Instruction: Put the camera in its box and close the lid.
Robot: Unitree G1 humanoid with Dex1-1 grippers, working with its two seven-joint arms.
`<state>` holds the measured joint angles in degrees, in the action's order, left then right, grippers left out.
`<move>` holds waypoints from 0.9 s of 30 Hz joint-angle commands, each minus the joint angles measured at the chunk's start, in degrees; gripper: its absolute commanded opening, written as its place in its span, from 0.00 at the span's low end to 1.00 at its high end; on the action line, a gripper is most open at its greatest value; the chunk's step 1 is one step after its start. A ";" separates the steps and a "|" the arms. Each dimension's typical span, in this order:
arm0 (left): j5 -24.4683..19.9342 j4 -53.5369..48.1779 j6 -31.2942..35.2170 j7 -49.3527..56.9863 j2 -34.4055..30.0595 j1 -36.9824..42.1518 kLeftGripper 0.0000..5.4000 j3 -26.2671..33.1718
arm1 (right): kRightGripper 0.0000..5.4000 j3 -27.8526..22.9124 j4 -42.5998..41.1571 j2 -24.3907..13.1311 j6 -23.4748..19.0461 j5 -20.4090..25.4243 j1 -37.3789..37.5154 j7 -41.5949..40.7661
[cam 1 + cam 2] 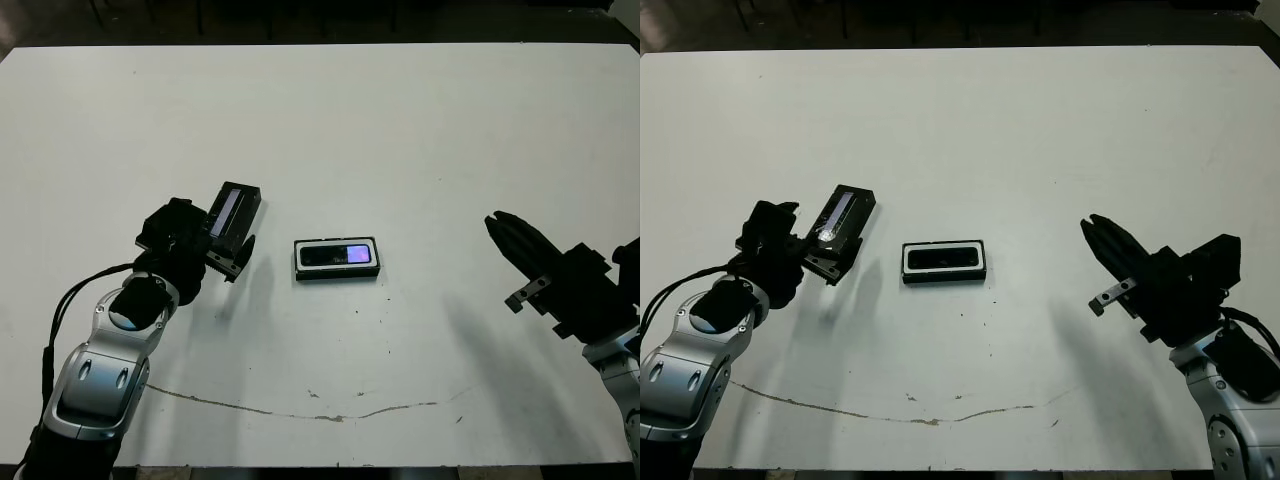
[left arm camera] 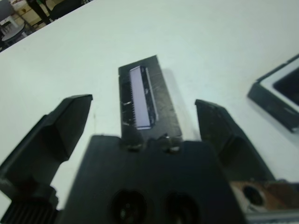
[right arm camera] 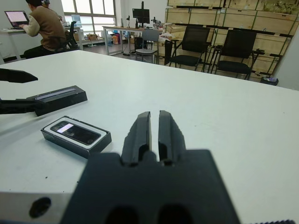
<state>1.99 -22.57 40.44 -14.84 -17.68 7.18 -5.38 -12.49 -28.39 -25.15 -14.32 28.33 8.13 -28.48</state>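
Observation:
The camera [image 1: 337, 255], slim and black with a purple-lit screen, lies inside the box [image 1: 337, 276], a black-walled, white-lined tray at the table's middle. The lid [image 1: 233, 212], black with a silvery strip, lies to the box's left. My left gripper [image 1: 218, 228] is open with its fingers [image 2: 70, 116] spread on either side of the lid, neither pressing on it. My right gripper [image 1: 497, 225] hovers over the table well to the right of the box. It is shut and holds nothing. The right wrist view shows its fingers [image 3: 140, 130] almost together.
A thin dark scratch line [image 1: 300, 410] runs across the table near the front edge. Bare white tabletop [image 1: 430, 180] stretches between the box and my right gripper. Beyond the far edge, a person [image 3: 44, 28] sits at a desk and chairs [image 3: 196, 44] stand.

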 commanded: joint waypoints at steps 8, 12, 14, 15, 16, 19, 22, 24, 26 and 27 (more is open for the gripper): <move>-6.02 7.74 3.77 -0.34 2.75 3.41 1.00 4.74 | 0.00 0.13 0.97 -0.14 0.09 -0.97 0.97 -0.49; -6.87 10.38 3.84 -0.79 2.45 4.55 1.00 4.99 | 0.00 -0.18 0.14 -0.56 -0.90 -0.88 1.28 -0.29; -7.47 12.06 3.86 -1.61 2.10 5.15 1.00 5.00 | 0.00 -0.21 0.62 -0.26 -0.11 -0.82 1.31 -0.66; -7.69 12.76 3.85 -1.96 1.99 5.40 1.00 5.01 | 0.00 -0.20 0.93 -0.05 0.58 -0.84 1.29 -0.95; -8.01 13.45 3.78 -2.37 1.90 5.64 1.00 5.00 | 0.00 -0.15 0.77 0.01 0.68 -0.97 1.32 -0.88; -8.77 15.51 4.22 -3.86 1.35 6.58 1.00 4.53 | 0.00 -0.09 0.16 0.00 0.11 -1.13 1.49 -0.25; -8.25 17.56 4.11 -4.53 0.74 7.51 1.00 3.37 | 0.00 -0.04 1.23 0.09 1.11 -1.40 1.39 -0.82; -7.05 18.93 3.04 -4.96 -0.15 7.93 1.00 1.87 | 0.00 0.02 1.54 0.10 1.47 -1.73 1.43 -0.85; -6.00 20.63 2.32 -4.86 -0.81 8.56 1.00 0.57 | 0.00 -0.17 1.45 0.09 0.85 -0.85 1.45 -1.00; -5.74 21.27 2.38 -4.50 -0.83 8.87 1.00 0.31 | 0.00 -0.23 0.93 0.06 0.69 -0.73 1.59 -0.85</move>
<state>-5.51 -4.26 41.14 -19.57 -17.63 17.73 -3.73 -12.58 -27.68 -25.15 -12.93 27.55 8.90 -29.31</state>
